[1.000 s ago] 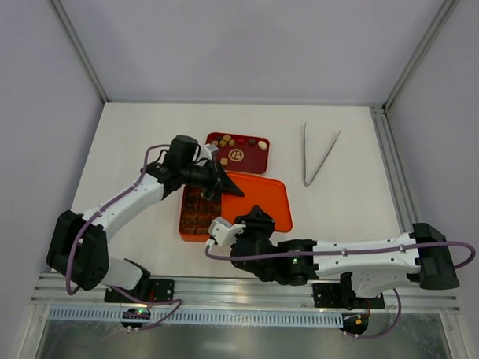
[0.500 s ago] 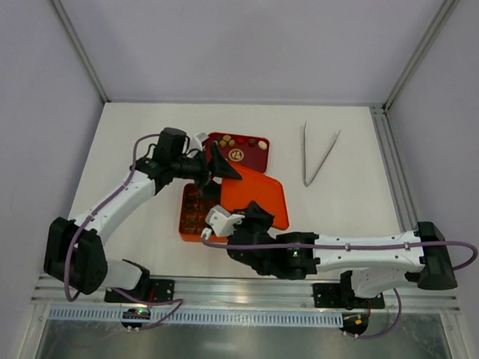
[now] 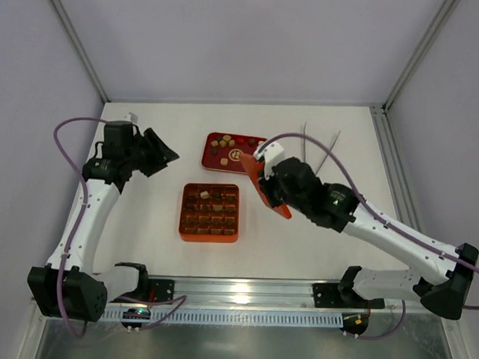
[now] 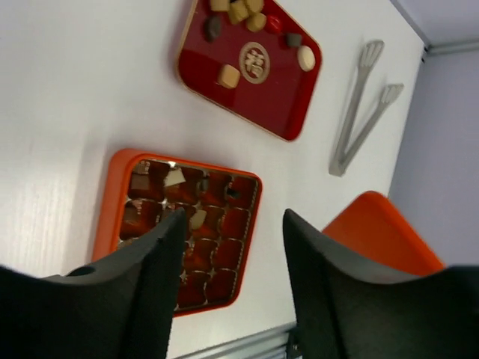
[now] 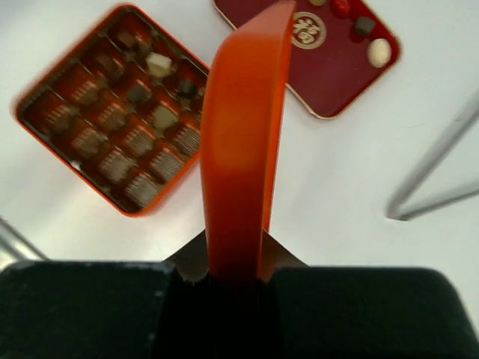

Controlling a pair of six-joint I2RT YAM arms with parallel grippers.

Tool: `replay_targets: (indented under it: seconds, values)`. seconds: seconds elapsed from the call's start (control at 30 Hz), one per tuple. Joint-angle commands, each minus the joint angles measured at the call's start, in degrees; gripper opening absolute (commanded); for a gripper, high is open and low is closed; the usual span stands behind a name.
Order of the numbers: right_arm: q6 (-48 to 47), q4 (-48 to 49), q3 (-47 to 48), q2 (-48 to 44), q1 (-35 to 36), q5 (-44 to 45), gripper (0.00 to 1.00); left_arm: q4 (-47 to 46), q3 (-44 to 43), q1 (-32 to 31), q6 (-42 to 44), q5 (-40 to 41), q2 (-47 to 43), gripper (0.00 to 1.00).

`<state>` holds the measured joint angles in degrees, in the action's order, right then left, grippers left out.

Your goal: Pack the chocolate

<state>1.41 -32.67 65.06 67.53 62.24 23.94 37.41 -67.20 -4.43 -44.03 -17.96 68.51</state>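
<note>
Orange lid [image 5: 243, 134]: on edge, clamped in right jaws.
Left jaws: apart, empty.
Chocolate [image 4: 229, 75]: on red tray [image 4: 262, 101]; some in box [image 4: 112, 196].

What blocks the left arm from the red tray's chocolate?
Probably nothing, so yes: the left gripper has open, empty jaws; right gripper holds the orange lid beside the tray, not over the chocolate.

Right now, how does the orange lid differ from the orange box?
The lid stands on edge, clamped in the right gripper; the box lies flat on the table. The lid is a plain shell; the box has a grid of cells, several holding chocolate. Both are orange.
</note>
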Motion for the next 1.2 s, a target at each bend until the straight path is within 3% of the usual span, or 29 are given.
replay_targets:
  seconds: [0.0,0.1,0.13,0.2,0.23,0.37,0.63,0.83,1.17]
  values:
    - [13.4,6.5,3.5,-1.5,-12.3,-31.3,0.04,4.3,6.0,0.4,4.2,12.6,-3.5,0.51]
    - [24.4,14.8,1.7,2.0,-21.3,-48.4,0.04,1.2,12.1,0.6,3.3,10.0,-7.1,0.47]
    - [31.8,22.7,-0.9,3.6,-24.0,-54.3,0.04,-0.1,14.4,0.5,2.8,9.3,-9.0,0.50]
    - [39.3,31.5,-5.1,5.8,-25.4,-58.1,0.04,-0.5,15.3,0.6,3.3,8.9,-10.1,0.55]
    - [42.1,38.9,-6.0,7.0,-25.8,-59.1,0.04,-0.5,15.6,0.6,3.9,8.7,-10.3,0.62]
    - [56.4,54.9,-10.7,14.0,-25.8,-60.1,0.04,-0.7,15.5,0.5,5.9,6.8,-10.4,0.74]
    - [69.1,79.0,-17.8,23.9,-24.3,-58.1,0.04,-5.9,17.5,0.6,5.4,2.6,-10.9,0.82]
    - [74.3,88.8,-17.9,31.0,-22.1,-56.1,0.04,-5.6,18.8,0.6,5.6,2.2,-7.8,0.82]
    - [73.4,90.3,-17.1,36.5,-21.3,-54.5,0.04,-4.9,20.1,0.5,5.8,2.3,-5.2,0.80]
